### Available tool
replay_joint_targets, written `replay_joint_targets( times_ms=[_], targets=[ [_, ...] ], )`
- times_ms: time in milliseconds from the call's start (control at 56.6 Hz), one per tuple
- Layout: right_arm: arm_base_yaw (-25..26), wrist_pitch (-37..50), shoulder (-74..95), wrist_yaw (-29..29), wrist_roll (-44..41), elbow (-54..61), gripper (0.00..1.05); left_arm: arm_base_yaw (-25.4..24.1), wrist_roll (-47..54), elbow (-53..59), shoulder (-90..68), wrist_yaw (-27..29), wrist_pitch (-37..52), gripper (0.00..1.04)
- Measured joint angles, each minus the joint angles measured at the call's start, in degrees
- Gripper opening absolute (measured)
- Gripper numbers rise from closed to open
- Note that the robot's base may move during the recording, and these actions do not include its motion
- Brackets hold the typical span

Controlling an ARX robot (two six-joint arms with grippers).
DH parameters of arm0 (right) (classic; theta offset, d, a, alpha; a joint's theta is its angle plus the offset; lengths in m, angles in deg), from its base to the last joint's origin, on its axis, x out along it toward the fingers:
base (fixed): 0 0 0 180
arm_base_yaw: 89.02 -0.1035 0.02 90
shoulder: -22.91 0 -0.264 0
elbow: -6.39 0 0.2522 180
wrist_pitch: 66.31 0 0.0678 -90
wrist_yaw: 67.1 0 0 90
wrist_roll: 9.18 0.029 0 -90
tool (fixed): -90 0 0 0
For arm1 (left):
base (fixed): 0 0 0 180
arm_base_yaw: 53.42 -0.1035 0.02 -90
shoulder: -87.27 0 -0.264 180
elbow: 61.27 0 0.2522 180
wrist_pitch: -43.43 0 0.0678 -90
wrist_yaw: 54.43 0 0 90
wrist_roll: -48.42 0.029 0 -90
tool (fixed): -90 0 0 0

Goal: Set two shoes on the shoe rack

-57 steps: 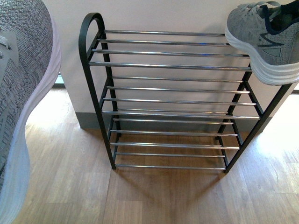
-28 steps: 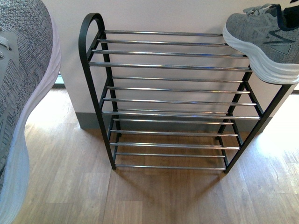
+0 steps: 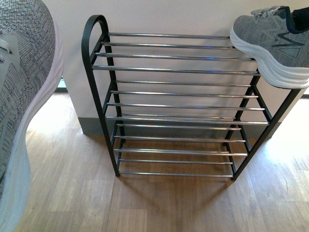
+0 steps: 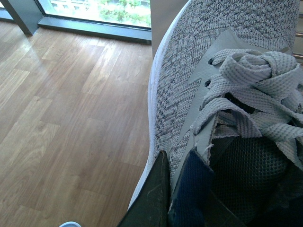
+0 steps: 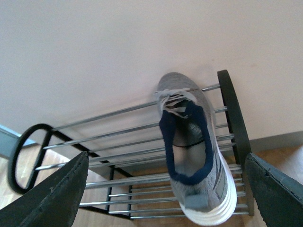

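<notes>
the shoe rack (image 3: 169,70) stands on the wooden floor (image 3: 63,183) against a pale wall (image 3: 169,14). one racked sneaker (image 3: 270,43) lies on its top tier of chrome bars, at the right end just beside the black side frame. its toe points toward the wall and its heel reaches past the front bar.

the right end effector (image 5: 165,161) hangs above that shoe with its dark fingers (image 5: 57,198) spread wide, touching nothing.

the held sneaker (image 3: 24,96) is in the air at the far left of the front view, well apart from the rack and very near the camera (only part of its knit side and white sole shows). the left end effector (image 4: 177,187) is clamped on its collar beside the tongue, one dark finger against the outer wall of the shoe.
</notes>
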Motion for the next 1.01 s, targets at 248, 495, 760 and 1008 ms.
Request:
replay_joint_targets(
  times_ms=[248,495,760,1008],
  targets=[
    [5.3,3.5,-18.2,10.8,-4.6,15.4,0.96,0.0,0.0,0.0,0.0,0.0,0.0,0.02],
    [12.5,7.9,-37.0,19.2,-7.5,30.6,0.96,0.0,0.0,0.0,0.0,0.0,0.0,0.02],
    [14.2,10.4,-38.4,19.0,-6.3,33.4,0.96,0.0,0.0,0.0,0.0,0.0,0.0,0.02],
    [7.1,11.3,-45.2,7.1,-16.5,40.4,0.61,0.0,0.0,0.0,0.0,0.0,0.0,0.02]
  ],
)
